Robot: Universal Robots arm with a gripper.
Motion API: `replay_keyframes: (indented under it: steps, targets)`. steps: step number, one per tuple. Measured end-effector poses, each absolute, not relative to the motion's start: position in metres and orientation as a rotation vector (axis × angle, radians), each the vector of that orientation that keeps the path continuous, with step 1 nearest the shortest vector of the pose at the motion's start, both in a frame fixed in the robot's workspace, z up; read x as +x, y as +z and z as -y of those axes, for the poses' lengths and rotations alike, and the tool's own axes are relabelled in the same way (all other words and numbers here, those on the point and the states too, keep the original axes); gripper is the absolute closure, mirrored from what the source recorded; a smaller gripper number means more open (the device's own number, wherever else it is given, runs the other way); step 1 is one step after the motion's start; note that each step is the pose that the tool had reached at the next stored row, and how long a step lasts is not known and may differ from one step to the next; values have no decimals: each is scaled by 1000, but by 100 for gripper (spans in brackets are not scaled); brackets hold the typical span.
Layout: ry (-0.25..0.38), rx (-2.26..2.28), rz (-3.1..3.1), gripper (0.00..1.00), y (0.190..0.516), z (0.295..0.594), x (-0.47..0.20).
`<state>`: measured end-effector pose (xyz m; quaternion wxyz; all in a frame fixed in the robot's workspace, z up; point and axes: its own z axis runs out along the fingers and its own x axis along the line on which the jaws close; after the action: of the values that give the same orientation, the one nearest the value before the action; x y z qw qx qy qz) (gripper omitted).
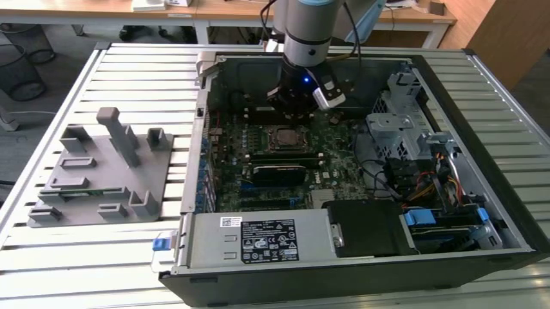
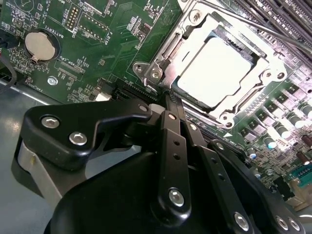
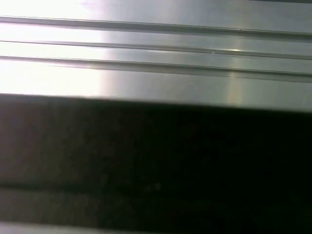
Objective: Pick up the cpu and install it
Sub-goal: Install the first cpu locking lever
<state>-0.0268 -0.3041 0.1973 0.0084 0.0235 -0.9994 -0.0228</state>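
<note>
Silver-topped cpu (image 2: pixel 214 73) is sitting in its socket while the pincer (image 2: pixel 168 100), fingers together, is hovering beside it, seating step in hand

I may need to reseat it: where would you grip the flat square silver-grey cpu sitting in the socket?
Come from straight above and pinch two opposite edges of the flat square silver-grey cpu. It lies flat, ringed closely by the metal socket frame, so a sideways approach looks blocked.
</note>
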Motion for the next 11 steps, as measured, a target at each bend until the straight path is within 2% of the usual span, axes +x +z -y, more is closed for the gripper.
replay_keyframes:
  steps: [4, 11]
  targets:
    - [-74, 74, 3123, 89, 197, 304, -26]
    - [-115, 74, 3122, 89, 197, 304, -25]
